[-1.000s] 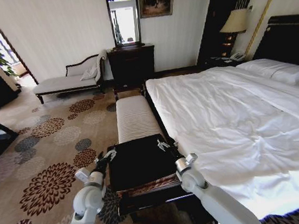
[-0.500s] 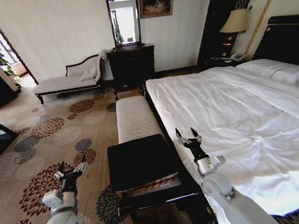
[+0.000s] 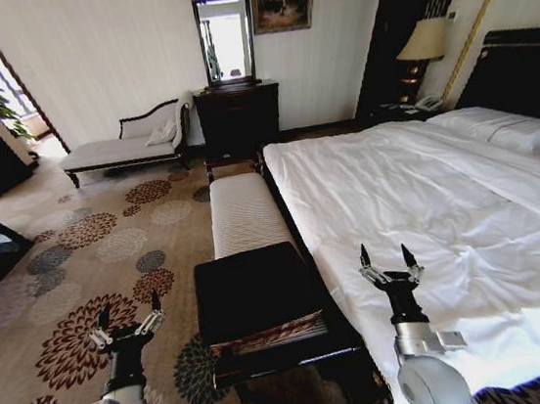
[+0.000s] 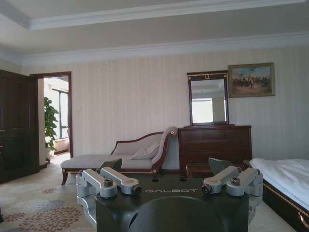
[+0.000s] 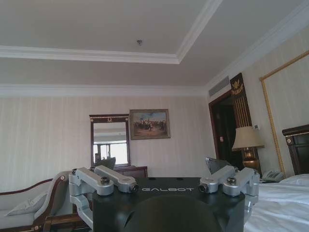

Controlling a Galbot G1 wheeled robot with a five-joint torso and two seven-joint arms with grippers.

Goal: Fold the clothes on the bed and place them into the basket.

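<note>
From my seat at the controls, I have both arms raised with the fingers pointing forward. My left gripper (image 3: 126, 316) hangs over the flowered carpet (image 3: 79, 255), its two fingers spread wide apart with nothing between them. My right gripper (image 3: 388, 264) stands over the near edge of the bed (image 3: 427, 193), fingers likewise spread and empty.

Between the two grippers, a little nearer the left one, sits the basket (image 3: 266, 332); I see its woven rim facing me and a flat black mass filling its top (I cannot tell whether that is lining or the folded clothes, so I will not call it either way). Just beyond the basket, farther from both grippers, the pale striped bench (image 3: 243, 210) runs along the foot of the bed.

Out past my right gripper the white duvet lies smooth with a few creases, the pillows (image 3: 512, 128) at the far end against the black headboard (image 3: 520, 68).

The left wrist camera looks level across the room past the open fingers (image 4: 111, 166) to a chaise longue (image 4: 120, 154), a dark dresser (image 4: 215, 147) and a mirror (image 4: 207, 99). The right wrist camera looks higher, past its own parted fingers (image 5: 106, 164), to a framed painting (image 5: 149, 123) and a lamp (image 5: 247, 139).
</note>
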